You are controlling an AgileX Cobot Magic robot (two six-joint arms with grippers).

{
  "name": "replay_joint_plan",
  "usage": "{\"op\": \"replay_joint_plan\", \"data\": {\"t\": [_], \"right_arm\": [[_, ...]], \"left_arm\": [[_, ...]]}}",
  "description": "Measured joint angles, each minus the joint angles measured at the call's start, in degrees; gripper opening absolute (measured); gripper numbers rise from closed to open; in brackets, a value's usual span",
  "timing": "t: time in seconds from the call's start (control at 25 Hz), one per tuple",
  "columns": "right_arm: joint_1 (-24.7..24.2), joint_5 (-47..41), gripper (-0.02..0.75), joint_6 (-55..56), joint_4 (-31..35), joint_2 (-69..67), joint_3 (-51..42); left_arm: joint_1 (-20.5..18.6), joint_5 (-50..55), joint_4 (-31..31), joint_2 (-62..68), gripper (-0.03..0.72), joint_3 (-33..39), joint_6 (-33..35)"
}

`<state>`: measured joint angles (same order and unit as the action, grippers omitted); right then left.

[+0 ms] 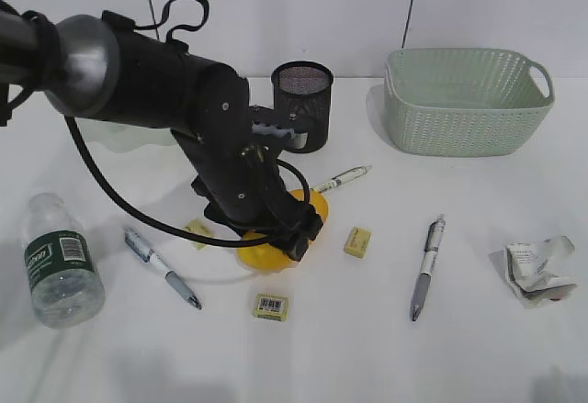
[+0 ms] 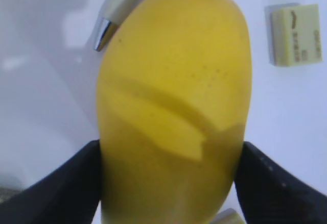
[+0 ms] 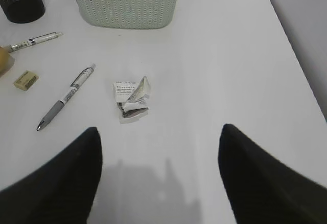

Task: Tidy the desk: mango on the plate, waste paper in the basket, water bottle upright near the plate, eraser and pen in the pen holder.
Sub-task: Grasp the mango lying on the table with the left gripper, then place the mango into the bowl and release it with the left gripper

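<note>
The left gripper (image 2: 168, 183) clasped the mango (image 2: 173, 96) across its long axis; the plate (image 1: 138, 137) lay far-left; the right gripper (image 3: 158, 178) hung open.

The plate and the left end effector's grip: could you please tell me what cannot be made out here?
- Plate: exterior view, mostly hidden behind the left arm; only a pale edge shows.
- Left end effector: fingers flank the mango, but contact is cut off by the frame edge in the left wrist view and hidden by the arm in the exterior view.
- Water bottle: label too small to read.
</note>
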<state>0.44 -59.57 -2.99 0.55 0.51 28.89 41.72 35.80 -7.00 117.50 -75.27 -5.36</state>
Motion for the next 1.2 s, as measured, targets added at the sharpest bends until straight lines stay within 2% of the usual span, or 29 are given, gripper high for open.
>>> {"op": "replay_joint_plan", "data": {"t": [0.36, 0.76, 0.88, 1.04, 1.08, 1.12, 1.2], "right_arm": [[0.0, 0.0, 0.561, 0.0, 0.0, 0.0, 0.0], [0.0, 0.0, 0.561, 0.0, 0.0, 0.0, 0.0], [0.0, 0.0, 0.561, 0.0, 0.0, 0.0, 0.0], [0.0, 0.0, 0.561, 0.0, 0.0, 0.0, 0.0], [0.0, 0.0, 0.561, 0.0, 0.0, 0.0, 0.0], [0.0, 0.0, 0.561, 0.0, 0.0, 0.0, 0.0], [0.0, 0.0, 0.561, 0.0, 0.0, 0.0, 0.0]], "left_arm": [[0.0, 4.57, 0.46, -1.53, 0.575, -1.93, 0.0], [-1.01, 7.87, 3.96, -13.1, 0.575, -3.7, 0.0], [-3.86, 8.06, 4.08, -16.21, 0.575, -3.7, 0.0], [-10.07, 8.47, 4.38, -18.52, 0.575, -3.7, 0.0], [-13.61, 8.46, 4.51, -18.59, 0.575, -3.7, 0.0], [-13.61, 8.46, 4.51, -18.59, 0.575, -3.7, 0.0], [-16.72, 8.39, 4.53, -18.59, 0.575, -3.7, 0.0]]}}
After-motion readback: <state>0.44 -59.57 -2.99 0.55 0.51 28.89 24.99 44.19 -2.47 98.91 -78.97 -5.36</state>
